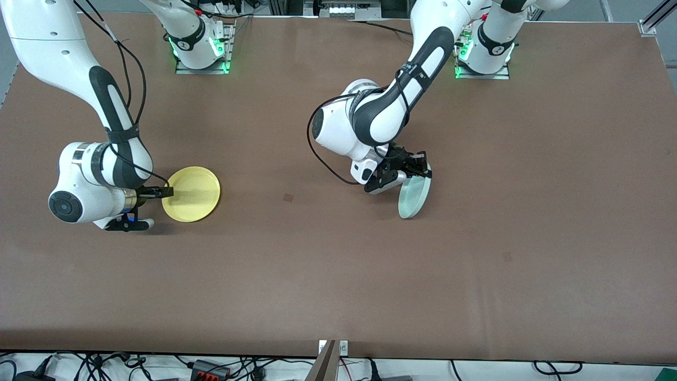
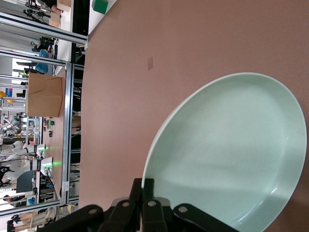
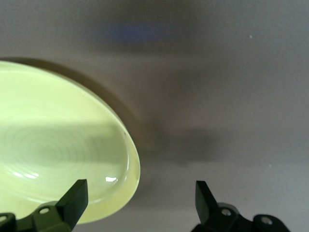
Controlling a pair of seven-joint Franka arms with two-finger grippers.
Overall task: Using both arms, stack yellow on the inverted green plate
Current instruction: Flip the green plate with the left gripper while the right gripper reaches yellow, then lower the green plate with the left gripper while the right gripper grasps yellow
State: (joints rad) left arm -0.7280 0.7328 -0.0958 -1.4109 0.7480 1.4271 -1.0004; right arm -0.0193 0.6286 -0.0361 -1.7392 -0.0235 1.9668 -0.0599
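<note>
The yellow plate lies flat and right way up on the brown table, toward the right arm's end. My right gripper stands open low at its rim: one finger is over the plate's inside, and the other finger is outside over bare table. The green plate stands steeply tilted, almost on edge, near the table's middle. My left gripper is shut on its upper rim. In the left wrist view the fingers pinch the rim of the green plate, whose hollow side shows.
The brown table has a small dark mark between the two plates. The arm bases stand along the edge farthest from the front camera. Cables lie along the nearest edge.
</note>
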